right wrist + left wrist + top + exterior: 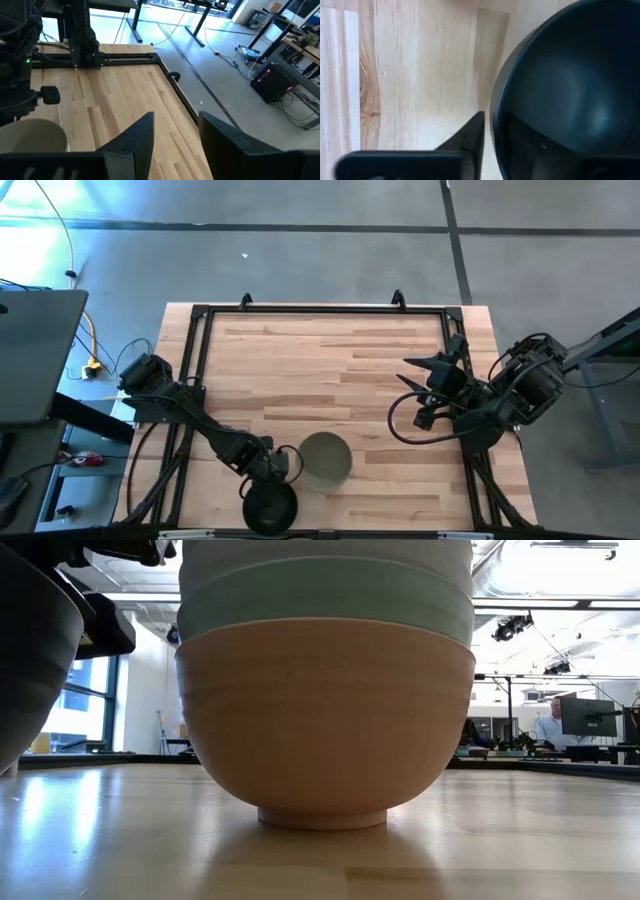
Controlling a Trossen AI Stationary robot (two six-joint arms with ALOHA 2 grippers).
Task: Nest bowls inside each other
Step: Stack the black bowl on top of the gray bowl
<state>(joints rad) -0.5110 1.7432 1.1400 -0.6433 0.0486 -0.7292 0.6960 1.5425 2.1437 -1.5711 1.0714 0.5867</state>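
My left end effector (pixel 272 476) sits at the near edge of the worktop (pixel 320 360), closing on the rim of the black bowl (pixel 270 507), one finger (pixel 467 140) outside the wall and the other inside. Just beside it stands the stack of bowls (pixel 325 461), olive-grey on top, peach-orange bowl (pixel 325 720) at the bottom, mint green bowl (pixel 325 600) above that. My right end effector (pixel 412 383) waits well apart, released.
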